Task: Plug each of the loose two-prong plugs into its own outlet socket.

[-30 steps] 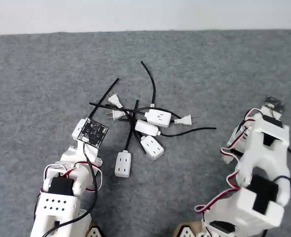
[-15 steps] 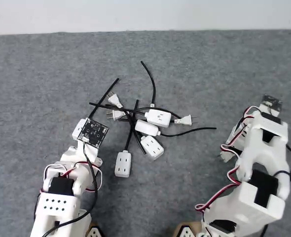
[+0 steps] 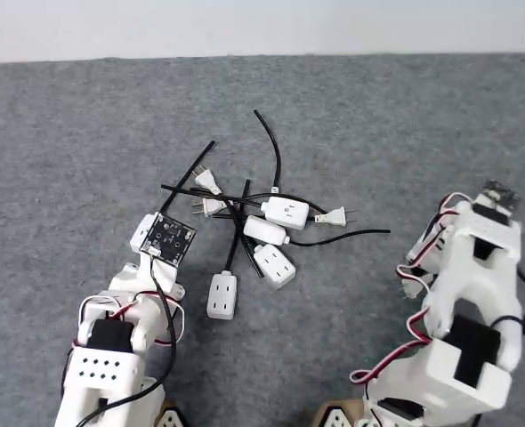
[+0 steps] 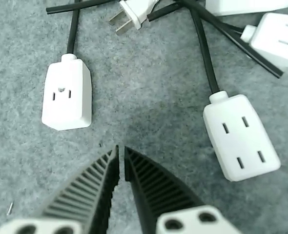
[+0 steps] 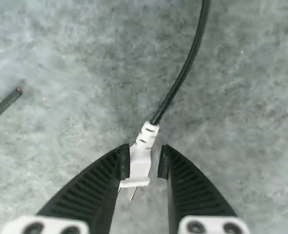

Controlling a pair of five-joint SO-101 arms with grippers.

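Right gripper: a white two-prong plug sits between the part-open jaws, not yet gripped, prongs aimed back at the wrist, and its black cord is trailed off over the grey carpet. That arm is folded up at the right edge. Left gripper: the jaws are kept nearly closed with nothing held, just near of a single outlet socket and a multi-outlet socket.

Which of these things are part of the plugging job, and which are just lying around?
Job: two-prong plug between the right claw's jaws; other loose plugs; outlet sockets; black cords.
Lying about: gray carpet; pale wall behind.
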